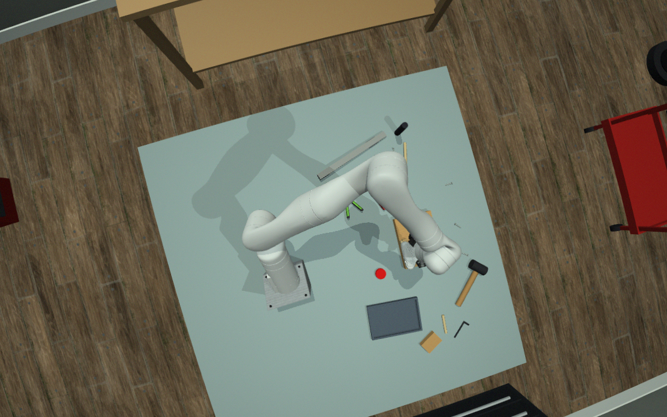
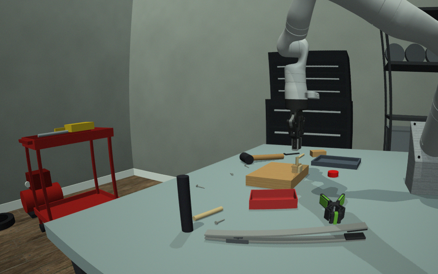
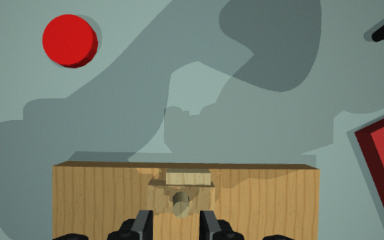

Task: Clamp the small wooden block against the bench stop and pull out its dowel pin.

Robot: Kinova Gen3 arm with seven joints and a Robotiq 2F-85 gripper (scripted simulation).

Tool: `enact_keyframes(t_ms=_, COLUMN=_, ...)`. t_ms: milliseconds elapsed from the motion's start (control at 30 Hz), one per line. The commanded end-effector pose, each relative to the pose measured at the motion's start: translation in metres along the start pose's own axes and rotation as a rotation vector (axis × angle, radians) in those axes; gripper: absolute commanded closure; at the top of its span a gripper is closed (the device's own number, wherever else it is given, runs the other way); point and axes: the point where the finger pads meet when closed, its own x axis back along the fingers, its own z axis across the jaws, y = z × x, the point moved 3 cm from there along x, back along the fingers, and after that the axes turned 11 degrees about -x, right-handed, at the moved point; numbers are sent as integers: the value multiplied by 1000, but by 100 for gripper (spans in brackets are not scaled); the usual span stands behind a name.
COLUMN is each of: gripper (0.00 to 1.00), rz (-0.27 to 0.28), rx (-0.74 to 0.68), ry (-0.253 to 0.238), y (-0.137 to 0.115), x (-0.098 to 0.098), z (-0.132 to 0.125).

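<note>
The bench board (image 2: pixel 272 172) (image 3: pixel 93 201) is showing striped wood grain, and the small wooden block (image 2: pixel 295 168) (image 3: pixel 158 197) is looking like paler, matt wood. The dowel pin (image 2: pixel 296 160) (image 3: pixel 180 209) is appearing as smooth, light wood. The hammer (image 1: pixel 467 288) (image 2: pixel 267 157) is pairing a wooden handle with a matt black head, seemingly rubber. The arm's base (image 1: pixel 307 291) (image 2: pixel 411 181) is wearing a brushed-metal finish, while the arm (image 1: pixel 324 201) (image 2: pixel 292 80) is looking smooth and softly shiny. The red disc (image 1: pixel 380 273) (image 2: pixel 333 173) (image 3: pixel 68 40) is resembling smooth, matt plastic, and the tabletop (image 1: pixel 221 344) (image 2: pixel 129 238) (image 3: pixel 21 79) is looking smooth and matt.

A workshop, mallet (image 1: pixel 466 288) (image 2: pixel 266 157), tool chest (image 2: pixel 310 97), red tool cart (image 1: pixel 639 166) (image 2: pixel 74 138)
</note>
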Motion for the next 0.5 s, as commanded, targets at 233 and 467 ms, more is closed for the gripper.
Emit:
enact_keyframes(t_ms=233, gripper=66, rz=1, rx=-2, ry=2, y=0, x=4, z=1)
enact_keyframes(t_ms=467, gripper=66, rz=2, rx=12, ry=2, y=-2, x=3, z=2)
